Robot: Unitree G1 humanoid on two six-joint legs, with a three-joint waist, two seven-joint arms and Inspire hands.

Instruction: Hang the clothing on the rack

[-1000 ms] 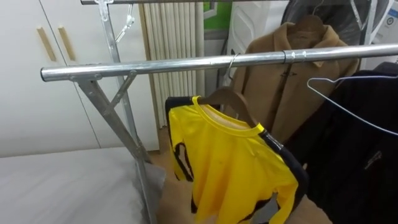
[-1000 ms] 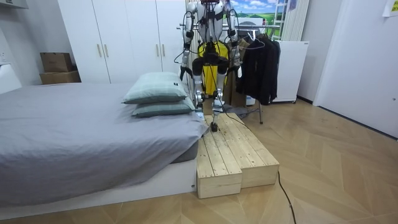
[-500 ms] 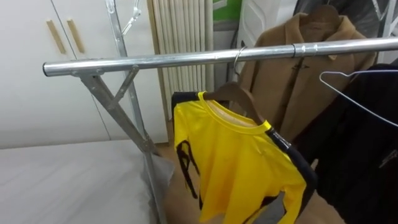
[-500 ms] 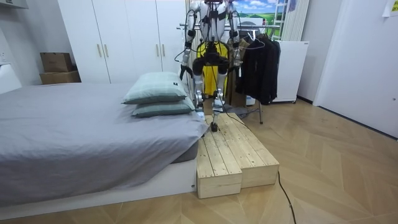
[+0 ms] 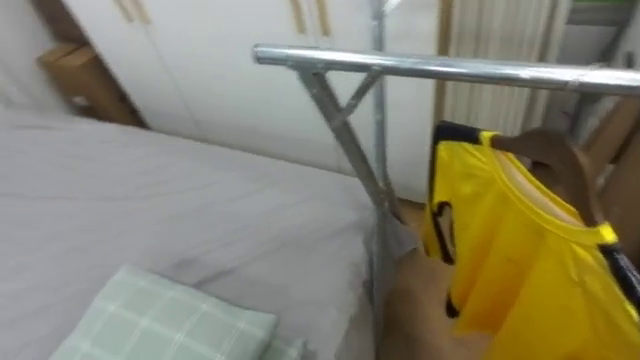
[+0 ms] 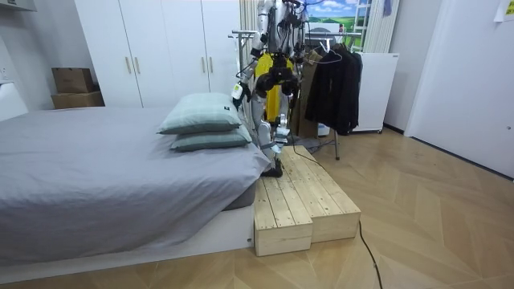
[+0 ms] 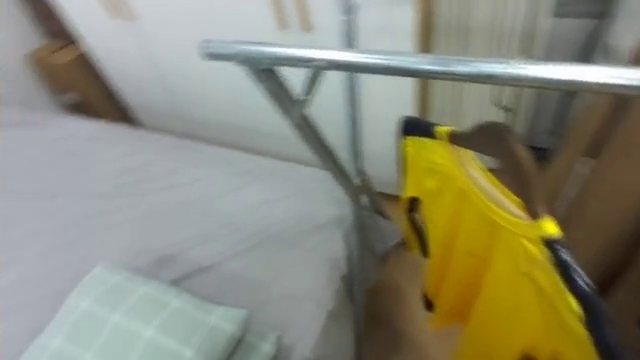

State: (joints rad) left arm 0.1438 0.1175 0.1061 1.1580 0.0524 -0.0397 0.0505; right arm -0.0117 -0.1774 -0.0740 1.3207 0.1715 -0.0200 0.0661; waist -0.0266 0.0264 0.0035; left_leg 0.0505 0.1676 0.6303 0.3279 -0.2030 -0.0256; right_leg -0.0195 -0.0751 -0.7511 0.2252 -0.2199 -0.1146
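Hanging on its wooden hanger (image 5: pixel 545 150) under the rail (image 5: pixel 450 70) at right, the yellow jersey (image 5: pixel 520 260) looked done; any move away wanted arms kept clear of it. Of the hands (image 6: pixel 239 91), the left held nothing; whether the right held anything could not be told.

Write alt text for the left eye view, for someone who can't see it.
A yellow shirt on a wooden hanger hangs under a metal rail at the right. Left of it lies a grey bed with a green checked pillow, white wardrobe doors behind.
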